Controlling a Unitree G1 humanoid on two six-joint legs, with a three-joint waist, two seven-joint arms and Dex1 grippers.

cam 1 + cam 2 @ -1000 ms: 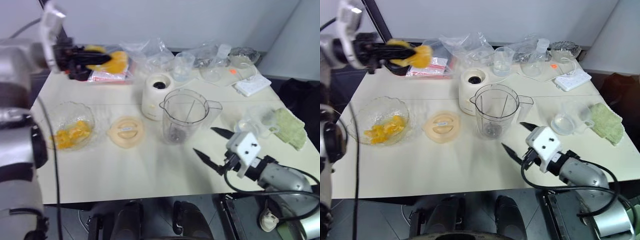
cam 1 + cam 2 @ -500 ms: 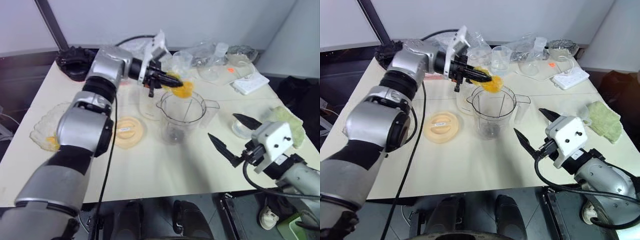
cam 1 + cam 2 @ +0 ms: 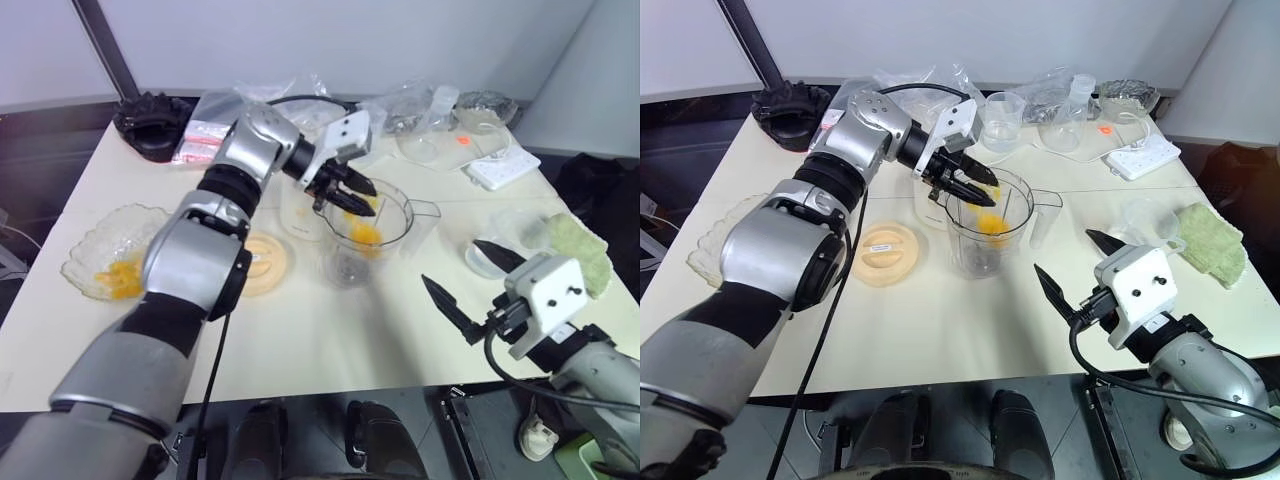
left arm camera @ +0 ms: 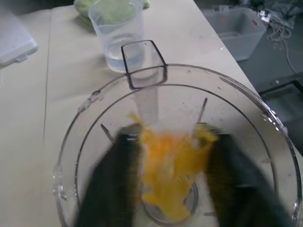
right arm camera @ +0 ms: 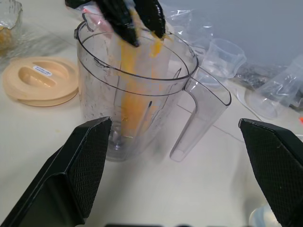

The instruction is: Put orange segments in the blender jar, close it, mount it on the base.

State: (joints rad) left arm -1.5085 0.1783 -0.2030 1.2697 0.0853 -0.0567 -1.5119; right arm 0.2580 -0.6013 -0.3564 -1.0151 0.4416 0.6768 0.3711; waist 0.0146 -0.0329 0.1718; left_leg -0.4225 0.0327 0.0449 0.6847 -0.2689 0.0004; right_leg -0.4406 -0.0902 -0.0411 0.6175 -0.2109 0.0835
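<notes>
Left claw (image 3: 975, 186) is right over the mouth of the blender jar (image 3: 985, 240), its black fingers (image 5: 118, 21) spread apart, and the orange segments (image 3: 364, 234) are loose below it inside the jar, a yellow-orange smear falling toward the bottom. The left wrist view looks straight down the jar and catches that falling fruit between the two blurred fingers, with the jar's rectangular handle loop on the far rim; the right wrist view gives the side-on picture instead, the orange streak running down the clear wall. The jar stands upright on the surface (image 3: 300, 330), long axis vertical, mouth up, its handle (image 5: 201, 120) sticking out toward the right claw's side. Tucked close behind the jar is the cream-white base (image 3: 932, 195), mostly hidden by the arm. The peach-coloured lid (image 3: 880, 252) lies flat beside the jar on the left. Farther left, the scalloped glass bowl (image 3: 105, 260) holds more orange pieces. Right claw (image 3: 470, 285) hangs near the front edge, jaws wide apart and empty, pointing at the jar and clear of it.
</notes>
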